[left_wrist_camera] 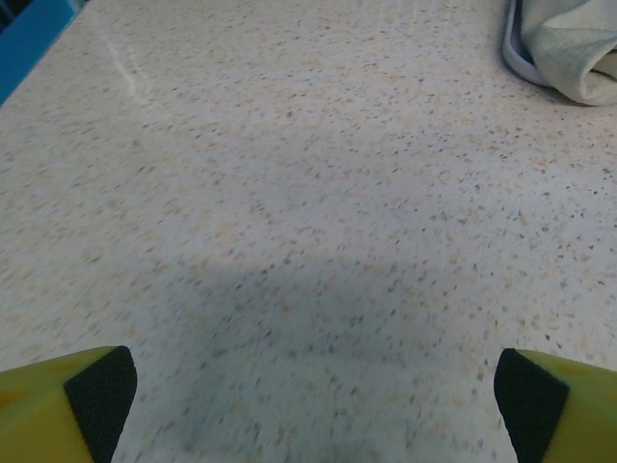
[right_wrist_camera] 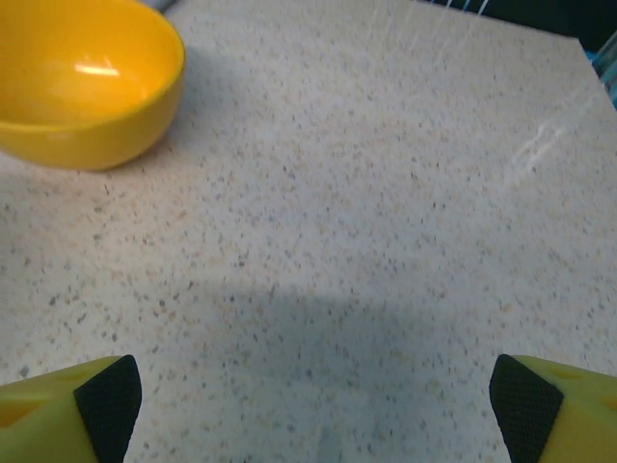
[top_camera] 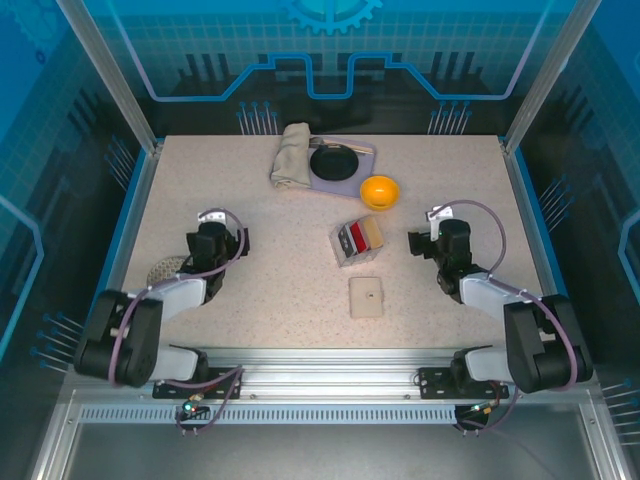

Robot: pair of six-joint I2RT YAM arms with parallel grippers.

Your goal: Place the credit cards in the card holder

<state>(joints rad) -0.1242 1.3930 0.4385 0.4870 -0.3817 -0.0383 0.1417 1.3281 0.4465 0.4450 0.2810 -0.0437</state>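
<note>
Seen from above, the credit cards (top_camera: 358, 237) stand on edge in a small grey box (top_camera: 338, 252) near the middle of the tabletop (top_camera: 260, 310). They show only as red, black and tan strips, so their faces cannot be read and their number is unclear. At the left, a pale speckled round object (top_camera: 165, 268) is half hidden under the left arm. At the far edge a folded towel (top_camera: 292, 155) overlaps a lavender tray (top_camera: 365, 160) that carries a dark round item (top_camera: 335, 160), too dim to identify. The left wrist view cuts off both towel and tray at its top right corner. The yellow bowl (top_camera: 380, 190) is cropped at the top left of the right wrist view.

The card holder (top_camera: 367, 298) lies flat and closed on the near side of the box, not touching it. It is a cream rectangle with a tiny dark dot, its inside unseen.

The left claw (left_wrist_camera: 313, 410) is released, its fingers spread wide over bare tabletop, grasping nothing. The right claw (right_wrist_camera: 316, 410) is likewise released and empty, near the bowl.
</note>
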